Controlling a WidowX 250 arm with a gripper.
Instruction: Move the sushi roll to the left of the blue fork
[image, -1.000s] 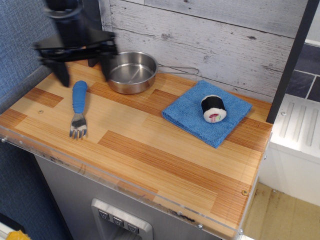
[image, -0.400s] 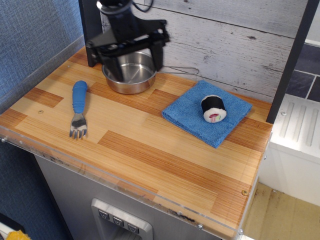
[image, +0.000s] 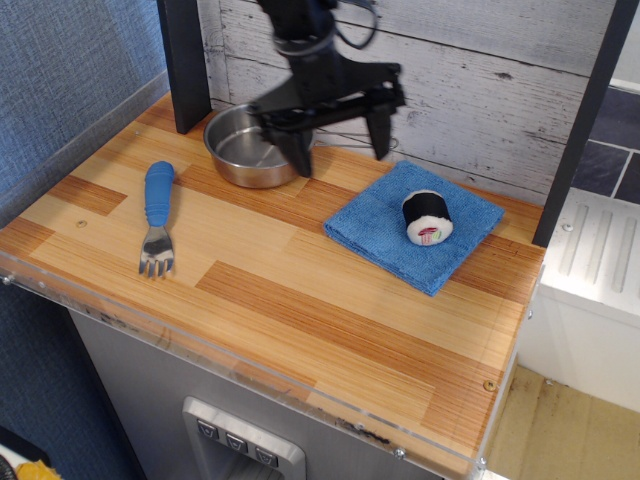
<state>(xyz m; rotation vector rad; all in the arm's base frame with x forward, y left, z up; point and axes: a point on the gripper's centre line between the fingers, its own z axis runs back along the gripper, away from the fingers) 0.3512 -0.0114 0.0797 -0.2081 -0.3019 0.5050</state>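
Observation:
The sushi roll (image: 427, 217), black wrap with a white end and a pink-green centre, lies on its side on a folded blue cloth (image: 413, 224) at the right of the wooden table. The blue fork (image: 157, 212) lies at the left, blue handle toward the back, silver tines toward the front. My gripper (image: 340, 155) hangs open above the table, between the steel pan and the cloth, to the back left of the sushi roll. It holds nothing.
A steel pan (image: 250, 146) with a wire handle stands at the back, partly hidden by the gripper. A dark post (image: 185, 65) stands at the back left. A plank wall runs behind. A clear rail edges the table's front (image: 250, 365).
The gripper has swept from the back left, above the fork, rightward past the pan toward the cloth. The sushi roll, fork and pan have not moved.

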